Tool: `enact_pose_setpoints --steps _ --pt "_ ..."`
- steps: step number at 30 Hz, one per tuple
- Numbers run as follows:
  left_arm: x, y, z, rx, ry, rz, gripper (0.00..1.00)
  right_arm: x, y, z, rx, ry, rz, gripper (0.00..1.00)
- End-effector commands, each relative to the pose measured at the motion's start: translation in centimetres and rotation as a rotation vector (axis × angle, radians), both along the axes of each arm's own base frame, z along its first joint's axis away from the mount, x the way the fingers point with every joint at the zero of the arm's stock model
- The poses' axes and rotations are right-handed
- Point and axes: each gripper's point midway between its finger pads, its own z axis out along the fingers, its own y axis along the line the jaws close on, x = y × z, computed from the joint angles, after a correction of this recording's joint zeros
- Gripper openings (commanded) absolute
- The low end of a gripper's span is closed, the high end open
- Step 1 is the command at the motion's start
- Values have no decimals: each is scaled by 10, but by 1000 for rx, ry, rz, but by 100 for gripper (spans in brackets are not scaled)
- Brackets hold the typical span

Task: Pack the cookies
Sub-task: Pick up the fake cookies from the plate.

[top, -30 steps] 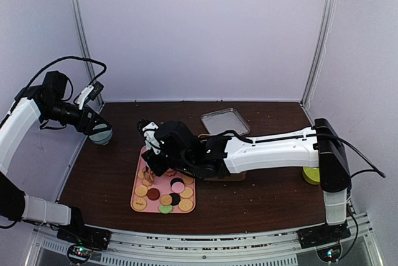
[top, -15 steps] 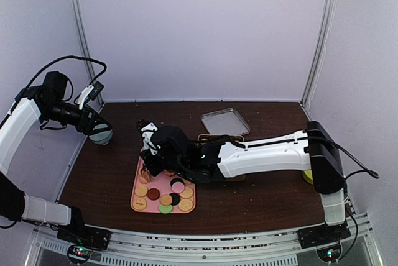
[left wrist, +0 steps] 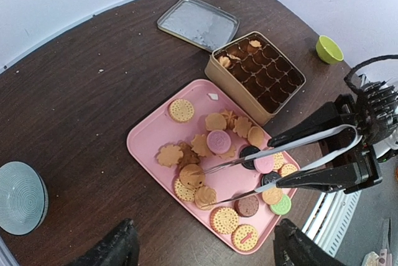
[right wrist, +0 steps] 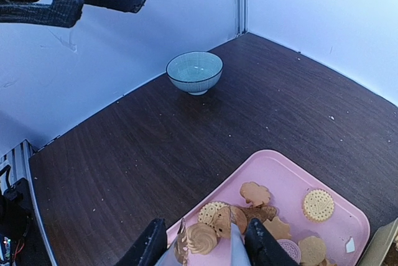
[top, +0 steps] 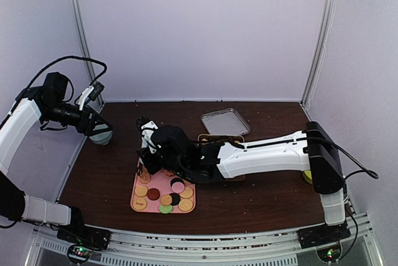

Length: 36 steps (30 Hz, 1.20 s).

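Observation:
Several cookies [top: 165, 199] lie on a pink tray [top: 132, 207], also seen in the left wrist view [left wrist: 217, 138]. My right gripper [top: 155, 157] is partly open around metal tongs [left wrist: 273, 166] and reaches over the tray's left part. The tongs are open, their tips on either side of a tan swirl cookie [right wrist: 205, 238] near the tray's [right wrist: 292, 173] edge. The gold tin [left wrist: 233, 89] with brown paper cups stands behind the tray, a few cookies in its far corner. My left gripper [top: 93, 128] is open and empty, high at the left above the bowl.
A blue-grey bowl [top: 99, 134] sits at the far left. The tin's lid [top: 225, 121] lies at the back. A small green cup [left wrist: 329, 48] stands at the right. Crumbs dot the dark table.
My right gripper has shifted slightly left over the tray with the tongs. The left arm has not moved.

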Motion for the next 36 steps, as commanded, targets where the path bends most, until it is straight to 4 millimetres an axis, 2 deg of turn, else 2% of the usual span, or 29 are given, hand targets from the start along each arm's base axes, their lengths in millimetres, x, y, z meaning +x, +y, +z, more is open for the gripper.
enact_pose_setpoints --steps 1,12,23,28,31,36 --pt "-3 -2 7 -16 -30 -25 77 0 6 -2 17 -8 -9 43" --pt "-1 -3 11 -23 -29 -34 76 -10 15 -27 -49 1 15 43" --pt "-3 -7 11 -45 -18 -51 76 -26 -3 -38 -136 -36 -15 35" --pt "-4 -8 13 -58 -21 -59 76 -27 -8 -25 -149 -82 -50 22" --pt "-4 -9 13 -62 -18 -59 76 -23 -10 -3 -112 -101 -71 12" --pt "-4 -8 12 -58 -9 -59 76 -15 -19 39 -27 -114 -85 2"
